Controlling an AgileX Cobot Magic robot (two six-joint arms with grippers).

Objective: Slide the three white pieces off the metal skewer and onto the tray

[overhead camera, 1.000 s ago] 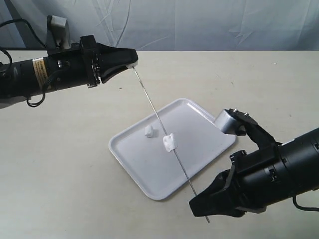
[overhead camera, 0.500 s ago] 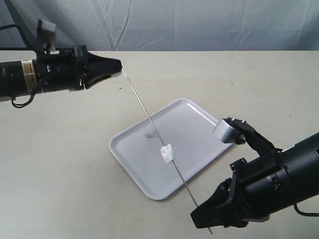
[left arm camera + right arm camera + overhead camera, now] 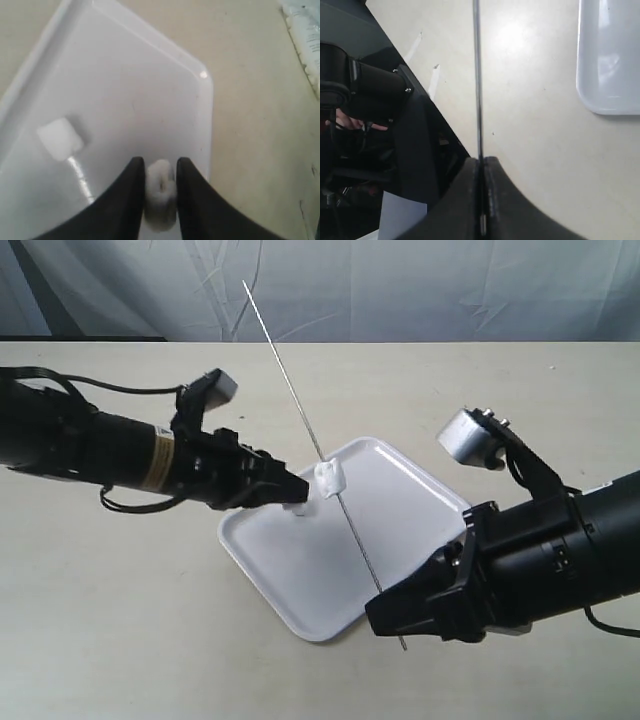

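Note:
The tray (image 3: 300, 570) lies mid-table. The metal skewer (image 3: 300, 405) slants steeply over it, its upper end free in the air. My right gripper (image 3: 386, 617) is shut on the skewer's lower end, and the rod (image 3: 477, 80) runs out from between the closed fingers (image 3: 481, 167). One white piece (image 3: 327, 480) sits threaded on the skewer above the tray. My left gripper (image 3: 302, 501) reaches low over the tray (image 3: 150, 90) and is opening with a second white piece (image 3: 160, 192) still between its fingers. The threaded piece (image 3: 60, 137) shows beside it. A third piece lies on the tray.
The beige table (image 3: 120, 620) ends at a grey cloth backdrop (image 3: 420, 290). A tray corner (image 3: 610, 60) shows in the right wrist view, with dark equipment (image 3: 370, 100) past the table's edge. A white textured object (image 3: 306, 35) lies off the tray.
The left gripper let go of the skewer's upper end, came down to the tray and began to open with a loose white piece between its fingers. The skewer tipped up steeper, carrying its threaded piece higher.

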